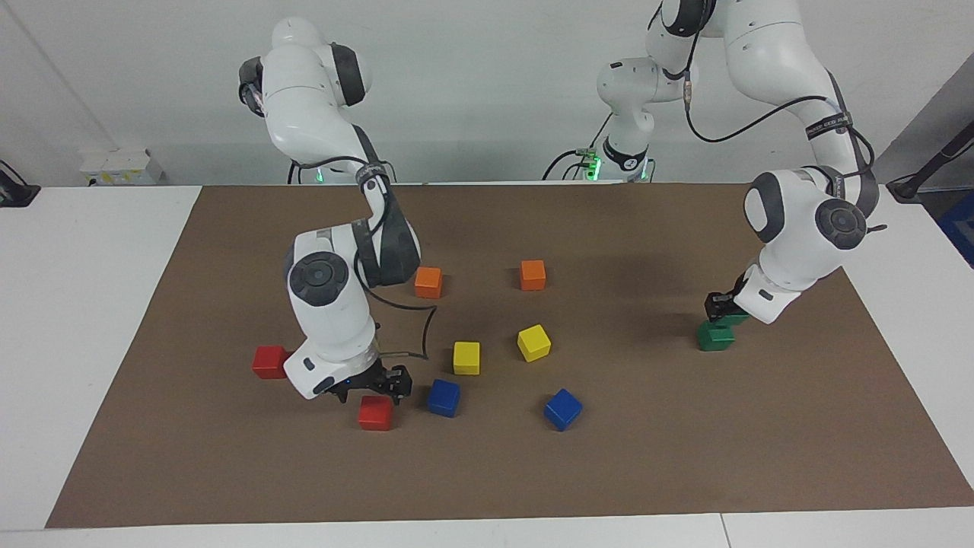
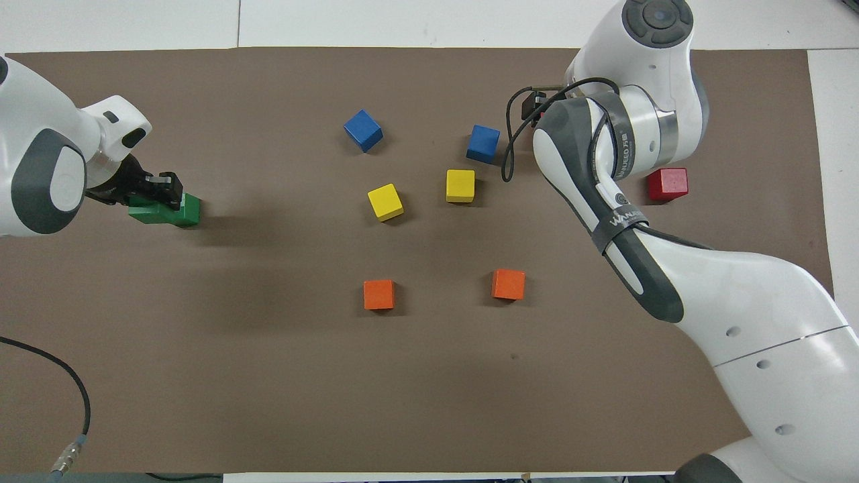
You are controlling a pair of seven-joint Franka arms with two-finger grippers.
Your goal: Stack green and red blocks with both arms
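My right gripper [image 1: 374, 390] is open and hangs over a red block [image 1: 376, 413], its fingers clear above the block's top. In the overhead view the arm hides most of this gripper [image 2: 535, 106]. The second red block [image 1: 269, 361] [image 2: 668, 184] lies on the mat toward the right arm's end. My left gripper [image 1: 719, 310] [image 2: 160, 188] holds one green block low over another. One green block [image 1: 715, 336] [image 2: 182, 209] sits on the mat. The other green block [image 1: 736, 318] [image 2: 142, 213] is above it, mostly hidden by the hand. It is held.
Two orange cubes [image 1: 428, 282] [image 1: 533, 275] lie nearer to the robots at mid table. Two yellow cubes [image 1: 466, 358] [image 1: 533, 342] and two blue cubes [image 1: 444, 397] [image 1: 562, 409] lie farther out. All stand on a brown mat [image 1: 685, 457].
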